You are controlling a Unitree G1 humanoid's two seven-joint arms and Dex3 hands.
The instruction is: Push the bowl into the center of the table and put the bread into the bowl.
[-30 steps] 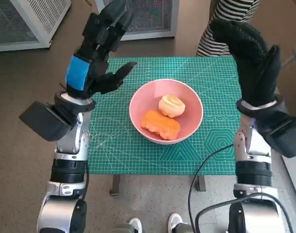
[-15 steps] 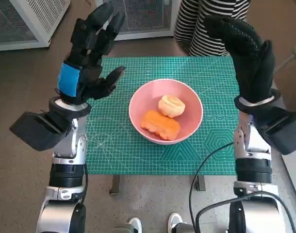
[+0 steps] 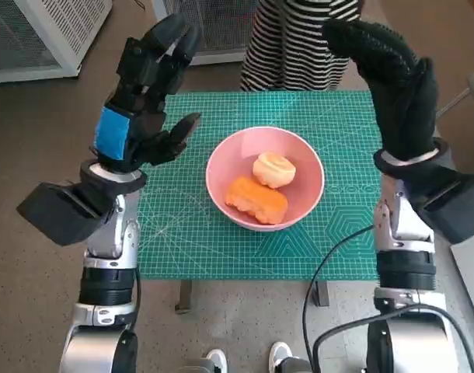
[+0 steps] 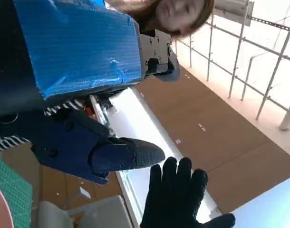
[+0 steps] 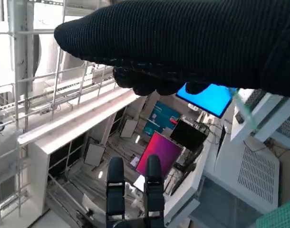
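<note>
Sitting near the middle of the green mat point(image 3: 182, 225), the pink bowl point(image 3: 221, 159) already holds two pieces of bread: an orange loaf point(image 3: 256, 199) toward the near rim and a pale round bun point(image 3: 273, 169) just behind it, the two touching. Both hands are raised well above the table and apart from it. The left hand point(image 3: 140, 101) has its fingers spread and grasps nothing; the right hand point(image 3: 392, 81) is likewise upright, fingers extended and empty. Someone in a striped top point(image 3: 299, 43) stands at the far edge. I'd judge the bread light and soft, best taken gently across its sides, and the bowl stiff and smooth, easiest nudged at its rim.
</note>
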